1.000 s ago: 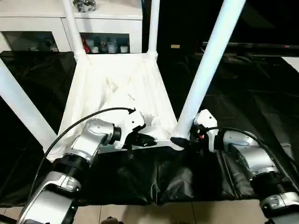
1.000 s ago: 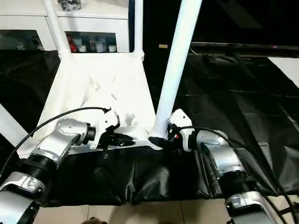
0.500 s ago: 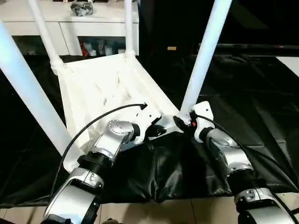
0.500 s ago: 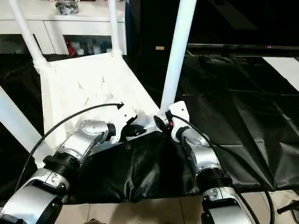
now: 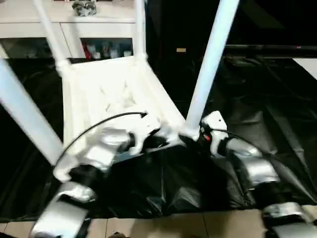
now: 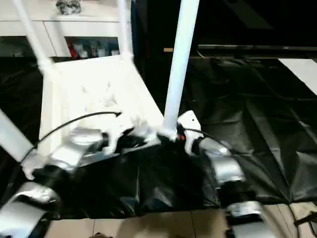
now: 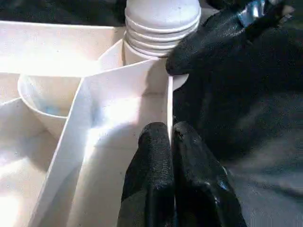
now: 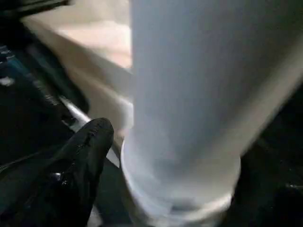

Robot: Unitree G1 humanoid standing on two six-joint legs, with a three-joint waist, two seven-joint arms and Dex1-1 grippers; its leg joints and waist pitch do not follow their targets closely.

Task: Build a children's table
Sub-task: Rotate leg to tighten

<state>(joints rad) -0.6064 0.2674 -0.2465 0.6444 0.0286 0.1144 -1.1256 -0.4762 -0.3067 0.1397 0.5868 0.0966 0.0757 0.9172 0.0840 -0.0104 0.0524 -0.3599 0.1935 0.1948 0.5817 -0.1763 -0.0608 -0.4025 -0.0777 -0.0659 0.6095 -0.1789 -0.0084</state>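
Table legs (image 5: 210, 64) cut off at top edge; arms blurred.

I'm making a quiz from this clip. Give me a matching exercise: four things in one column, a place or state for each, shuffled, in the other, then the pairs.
1. left gripper
2. right gripper
3. children's table
4. white cabinet

A. upside down on the black-covered work table, legs pointing up
B. at the back, behind the work table
C. shut on a thin rim of the table top
D. at the foot of the near right leg

Pairs: 1-C, 2-D, 3-A, 4-B
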